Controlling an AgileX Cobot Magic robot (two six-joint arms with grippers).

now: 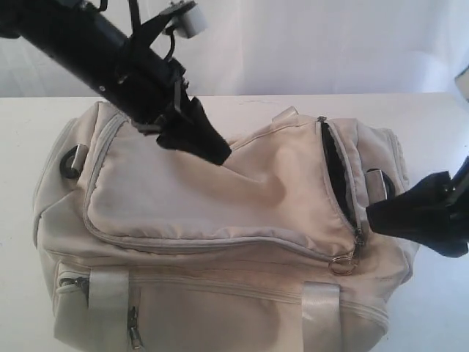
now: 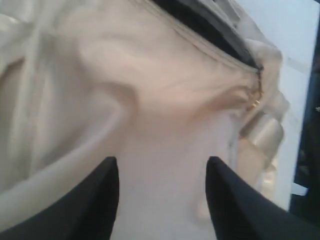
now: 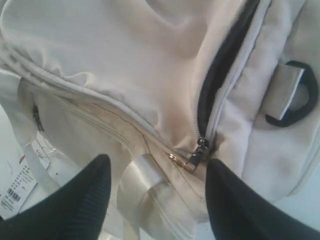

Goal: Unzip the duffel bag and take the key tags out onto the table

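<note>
The beige duffel bag (image 1: 220, 191) lies across the white table (image 1: 22, 242). Its grey top zipper gapes along the right end, showing dark lining (image 1: 334, 165). The zipper pull (image 1: 357, 242) with a metal ring (image 1: 341, 264) hangs at the front right corner. My left gripper (image 1: 218, 151) is open, its tips on or just over the top panel (image 2: 165, 125). To the right of the pull, my right gripper (image 1: 375, 213) is open. In the right wrist view the pull (image 3: 198, 152) sits just ahead of the right gripper (image 3: 159, 165). The key tags are hidden.
Black D-rings sit at the bag's left end (image 1: 69, 163) and right end (image 3: 295, 95). Pale webbing straps (image 1: 321, 312) cross the front side, by a front pocket zipper (image 1: 134, 323). A paper label (image 3: 15, 192) lies beside the bag. A white backdrop rises behind the table.
</note>
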